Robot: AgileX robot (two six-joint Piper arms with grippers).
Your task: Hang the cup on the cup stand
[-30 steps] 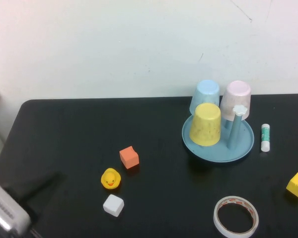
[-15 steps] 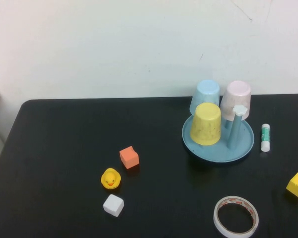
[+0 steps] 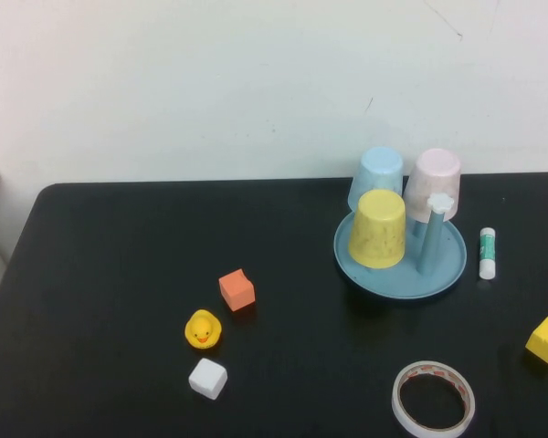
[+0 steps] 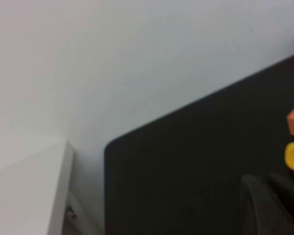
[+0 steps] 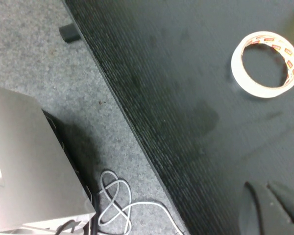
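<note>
— Where is the cup?

— Toward the far right of the black counter [image 3: 119,274], the yellow cup [image 3: 378,228] sits upside down on the cup stand [image 3: 397,278], at the stand's front left. Behind it I see a pale blue cup [image 3: 380,173] and a pale pink cup [image 3: 436,180], also inverted. One blue peg [image 3: 431,242] with a white flower cap stands bare at the stand's right.

— And the hands?

— Neither shows from the raised camera. My left hand [image 4: 267,203] appears only at its own camera's edge, fingers together and empty, over the counter's left end near the yellow duck [image 3: 202,329]. My right hand [image 5: 269,208] is likewise pinched shut, holding nothing, above the counter's near edge, with the tape roll [image 3: 433,399] close by.

— What else lies on the counter?

— An orange cube [image 3: 237,289], a white cube [image 3: 207,377], a glue stick [image 3: 488,253] just right of the stand, and a yellow cube [image 3: 546,339].
</note>
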